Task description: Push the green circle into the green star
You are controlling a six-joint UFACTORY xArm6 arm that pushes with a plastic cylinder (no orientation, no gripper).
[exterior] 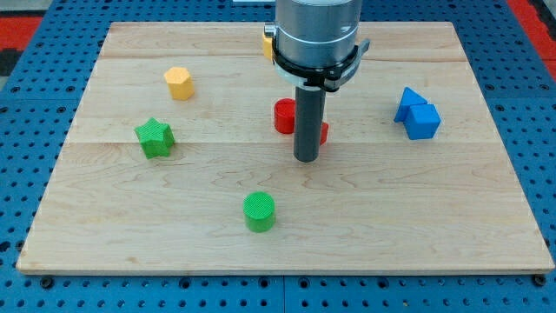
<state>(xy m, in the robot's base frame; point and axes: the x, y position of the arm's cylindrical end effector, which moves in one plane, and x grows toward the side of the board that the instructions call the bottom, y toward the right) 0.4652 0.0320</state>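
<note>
tip: my tip (306, 159) is set down mid-board, just below the red blocks (285, 116); no jaws on this rod, so nothing is held or released.
green circle: (259, 211) lies below-left of the tip, well apart, untouched.
green star: (155, 137) sits toward the view's left, up-left of the circle.
risk: an off-centre push would likely let the round block roll off the rod and miss the star.
risk 2: red blocks may be nudged on repositioning.
materials: ribbed, plastic-looking blocks; pale wooden board (434, 226), smooth grain.
others: yellow hexagon-like block (179, 83); blue blocks (418, 114) touching, at right.
</note>
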